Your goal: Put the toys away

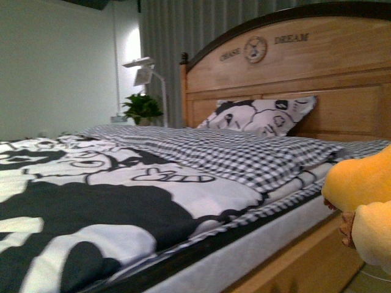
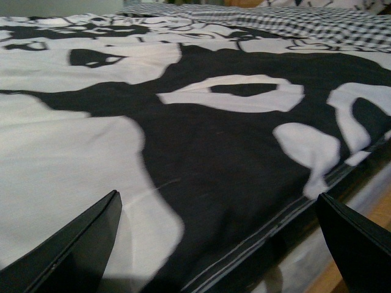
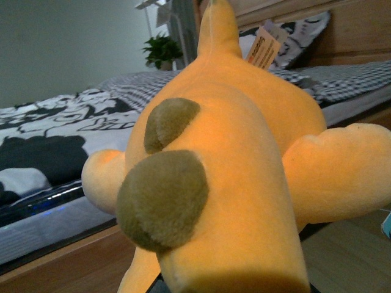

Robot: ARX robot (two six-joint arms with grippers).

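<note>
The toy, an orange-yellow plush animal (image 1: 360,201) with olive-brown bumps, hangs at the far right of the front view, beside the bed's wooden side rail (image 1: 305,265). Seen from the right wrist, the plush (image 3: 232,159) fills the picture, a paper tag on its far end. My right gripper (image 3: 232,285) is shut on it, its fingers almost wholly hidden under the fabric. My left gripper (image 2: 220,244) is open just above the black-and-white duvet (image 2: 201,152) near the mattress edge. Its two dark fingers (image 2: 73,244) stand wide apart with nothing between them.
The bed has a wooden headboard (image 1: 305,55), a cartoon-print pillow (image 1: 263,116) against it and a checked blanket (image 1: 244,149) across the far half. A potted plant (image 1: 142,108) and a white lamp (image 1: 143,70) stand behind the bed. Wooden floor (image 3: 348,256) lies below the plush.
</note>
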